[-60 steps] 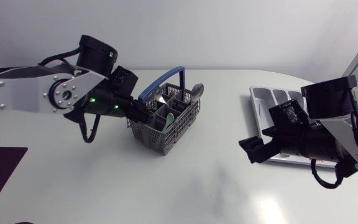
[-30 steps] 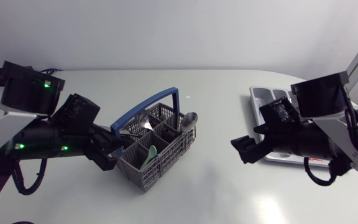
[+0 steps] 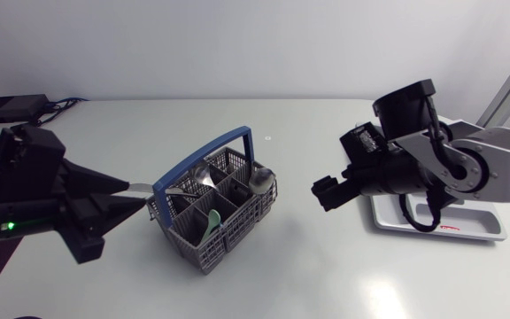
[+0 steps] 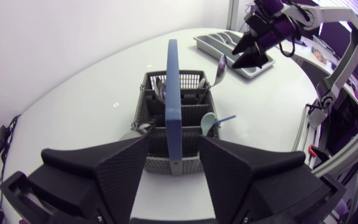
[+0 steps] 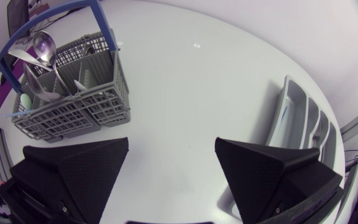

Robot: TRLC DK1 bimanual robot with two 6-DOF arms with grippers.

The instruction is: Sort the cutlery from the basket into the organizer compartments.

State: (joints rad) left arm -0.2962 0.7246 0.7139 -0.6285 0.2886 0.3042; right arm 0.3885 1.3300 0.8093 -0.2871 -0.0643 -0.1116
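Basket ahead of splayed left gripper; right gripper splayed too (organizer mostly hidden).

Grey mesh cutlery basket loaded up, organizer well apart from it

Basket's upright with its blue handle arched over the top; a metal spoon and a mint-green spoon stick out of its compartments. White organizer lies flat.

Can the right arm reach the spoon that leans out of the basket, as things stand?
Probably yes: the right gripper is open and empty, only bare table lies between it and the spoon, which leans out of the basket on the side nearest it.
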